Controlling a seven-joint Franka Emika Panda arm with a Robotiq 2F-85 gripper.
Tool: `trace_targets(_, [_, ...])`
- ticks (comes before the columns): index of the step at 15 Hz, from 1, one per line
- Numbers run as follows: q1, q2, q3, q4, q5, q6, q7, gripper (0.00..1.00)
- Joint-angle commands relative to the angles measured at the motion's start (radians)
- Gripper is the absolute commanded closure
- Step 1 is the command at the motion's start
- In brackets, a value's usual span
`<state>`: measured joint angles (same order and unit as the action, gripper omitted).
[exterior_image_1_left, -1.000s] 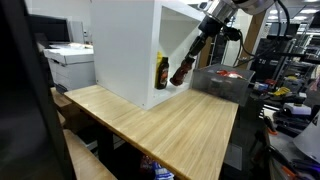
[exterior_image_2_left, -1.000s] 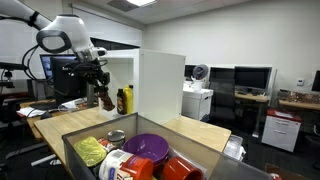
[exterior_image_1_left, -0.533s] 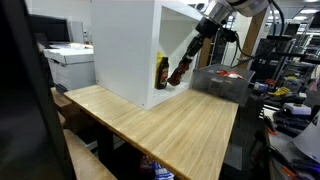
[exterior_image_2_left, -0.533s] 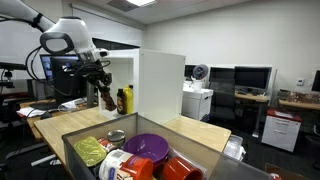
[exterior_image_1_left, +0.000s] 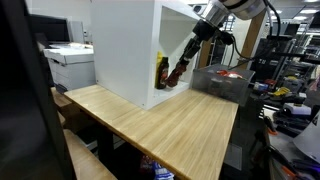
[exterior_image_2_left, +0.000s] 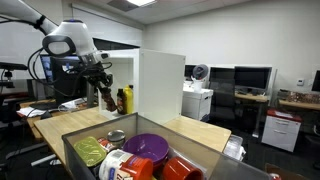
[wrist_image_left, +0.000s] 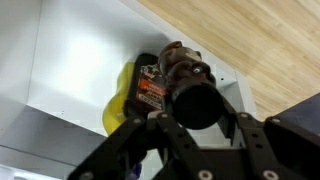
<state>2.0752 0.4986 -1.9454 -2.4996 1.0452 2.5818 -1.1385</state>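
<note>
My gripper (exterior_image_1_left: 193, 42) is shut on a dark brown bottle (exterior_image_1_left: 179, 71), held tilted at the open front of a white box shelf (exterior_image_1_left: 125, 45). In the wrist view the bottle's dark cap end (wrist_image_left: 195, 104) sits between the two black fingers (wrist_image_left: 193, 125). A yellow bottle (wrist_image_left: 122, 95) stands inside the shelf, near the held bottle; it also shows in both exterior views (exterior_image_1_left: 161, 72) (exterior_image_2_left: 123, 100). The gripper with the bottle shows in an exterior view (exterior_image_2_left: 103, 88) left of the shelf (exterior_image_2_left: 160, 85).
The shelf stands on a wooden table (exterior_image_1_left: 170, 120). A grey bin (exterior_image_2_left: 150, 155) holds a purple bowl, cans and other items; it shows in an exterior view (exterior_image_1_left: 222, 80) beside the shelf. Desks, monitors, a printer (exterior_image_1_left: 70, 60) and cluttered racks surround the table.
The gripper has stayed almost in place, still holding the brown bottle by the shelf opening.
</note>
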Motion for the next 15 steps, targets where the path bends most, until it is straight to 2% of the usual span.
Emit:
trace_targets(1, [-0.033,-0.034,0.024,0.026,-0.037,0.045,-0.035,0.80])
trace_targets(12, [-0.067,-0.150,0.068,0.036,-0.161,0.128,-0.039,0.80])
trace_targets(15, [-0.140,-0.227,0.127,0.039,-0.218,0.176,-0.080,0.80])
